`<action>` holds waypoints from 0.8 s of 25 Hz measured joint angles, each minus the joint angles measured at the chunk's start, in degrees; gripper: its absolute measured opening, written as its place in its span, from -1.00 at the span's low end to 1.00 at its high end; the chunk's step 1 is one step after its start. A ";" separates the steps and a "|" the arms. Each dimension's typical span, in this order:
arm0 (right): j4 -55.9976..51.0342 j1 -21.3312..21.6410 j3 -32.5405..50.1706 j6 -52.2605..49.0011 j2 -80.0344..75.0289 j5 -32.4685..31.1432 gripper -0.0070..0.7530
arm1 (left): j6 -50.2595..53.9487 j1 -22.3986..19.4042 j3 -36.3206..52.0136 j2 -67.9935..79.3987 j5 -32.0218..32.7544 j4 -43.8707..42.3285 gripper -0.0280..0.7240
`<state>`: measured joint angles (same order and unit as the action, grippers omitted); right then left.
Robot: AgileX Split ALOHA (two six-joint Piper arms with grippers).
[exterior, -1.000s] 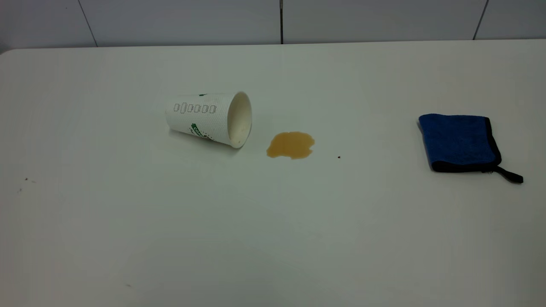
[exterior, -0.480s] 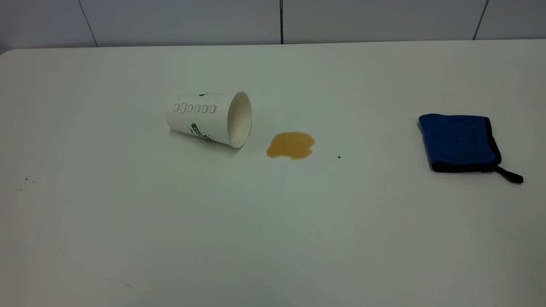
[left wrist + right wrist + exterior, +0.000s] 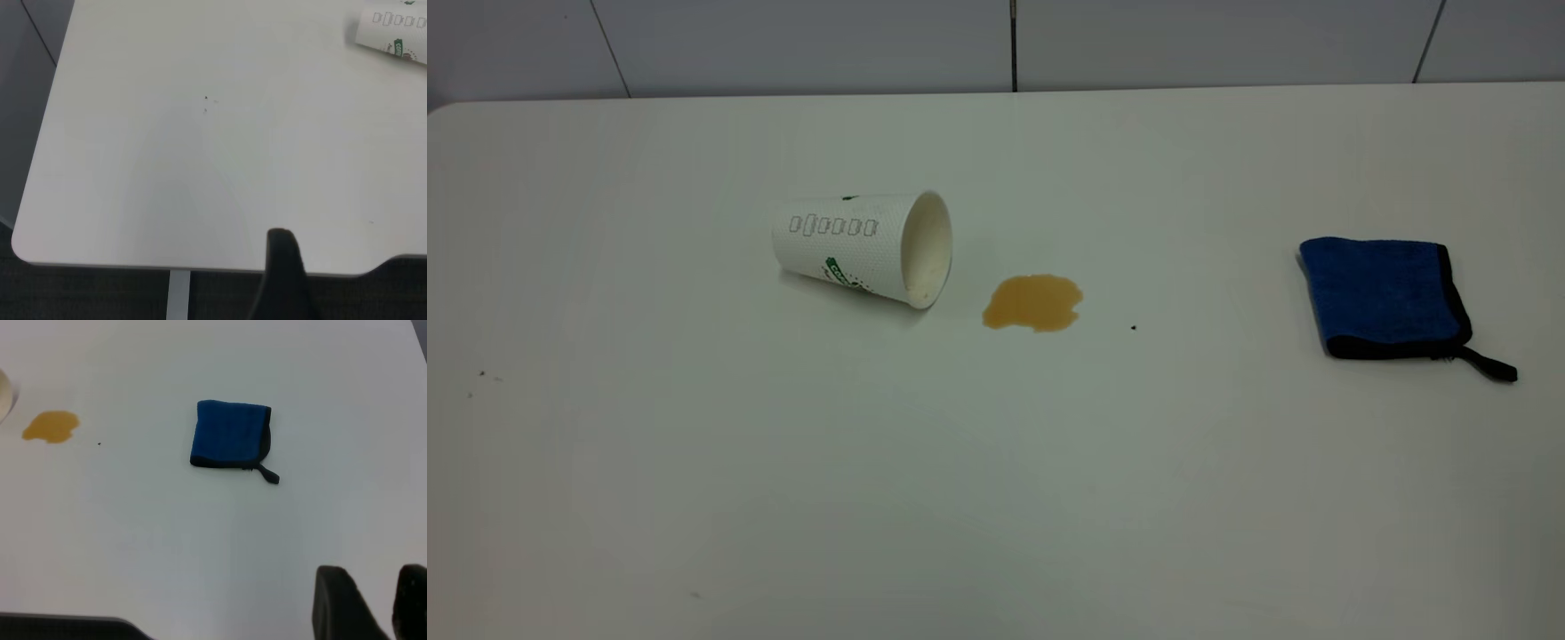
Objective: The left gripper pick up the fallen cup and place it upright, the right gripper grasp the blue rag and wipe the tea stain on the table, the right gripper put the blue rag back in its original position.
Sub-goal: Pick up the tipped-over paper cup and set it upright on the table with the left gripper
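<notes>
White counter (image 3: 996,498) carries the cup (image 3: 860,246) on its side beside the tea stain (image 3: 1033,302), light and crushable, best pinched mid-wall, with the soft blue rag (image 3: 1385,297) well apart; right tool (image 3: 377,603) parted, left tool (image 3: 283,280) unclear.

A bare test bench in a lab-like room, set up for a tabletop trial

A large plain white table (image 3: 996,498) with rounded corners stands against a wall of pale grey panels (image 3: 800,44) split by dark seams; dark speckled flooring (image 3: 87,293) and a pale table leg (image 3: 178,295) show past the edge in the left wrist view. The few things on it lie well apart as staged props (a tipped paper coffee cup (image 3: 861,247), an amber puddle (image 3: 1033,302) just beside its mouth, a folded blue rag (image 3: 1392,298)); no furnishings or personal items appear
</notes>
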<state>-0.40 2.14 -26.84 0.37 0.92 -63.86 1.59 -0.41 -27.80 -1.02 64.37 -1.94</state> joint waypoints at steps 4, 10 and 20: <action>0.00 0.00 0.00 0.00 0.00 0.00 -0.36 | 0.00 0.00 0.00 0.00 0.00 0.00 0.61; 0.00 0.00 0.00 0.00 0.00 0.00 -0.36 | 1.04 0.00 -0.08 0.11 -0.14 0.00 0.61; 0.00 0.00 0.00 0.00 0.00 0.00 -0.36 | 1.65 0.00 -1.39 19.25 -18.19 0.00 0.61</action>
<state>-0.40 2.14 -26.84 0.37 0.92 -63.86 3.24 -0.41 -29.19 18.23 46.18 -1.94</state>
